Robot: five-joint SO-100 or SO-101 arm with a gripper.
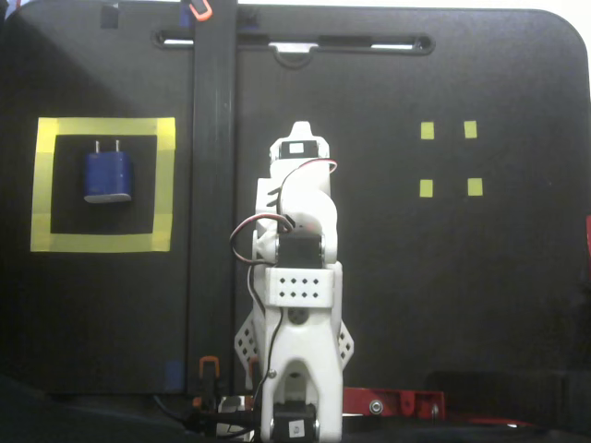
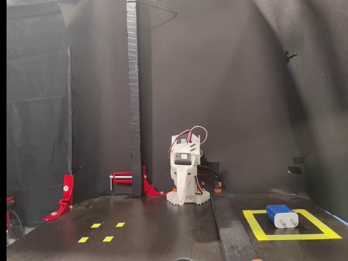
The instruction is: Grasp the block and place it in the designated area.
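The block [image 1: 108, 175] lay flat inside the designated area [image 1: 165, 185], on the black interior of the yellow tape square and touching none of the tape. In the fixed view from above, this square sat near the left edge of the bench [image 1: 462, 305], and the block rested toward its upper part, with the two pale prongs pointing to the far edge. In the fixed view from the front, the same block [image 2: 281, 215] sat within the tape outline [image 2: 255, 225] near the right edge of the bench [image 2: 163, 228], its prongs facing the camera.

The arm [image 1: 297, 277] stood folded over its base at the middle of the near edge in the view from above, well apart from the block. The claw [image 1: 300, 148] was tucked in against the arm; I could not tell whether its fingers were spread or pressed together, and nothing was visible in them. From the front the folded arm [image 2: 186, 174] showed as a compact white shape at the back of the bench.

Four small yellow tape squares [image 1: 449, 159] lay toward the right side in the view from above. A tall black post [image 2: 133, 98] rose beside the arm, with a red clamp [image 2: 130, 182] at its foot.
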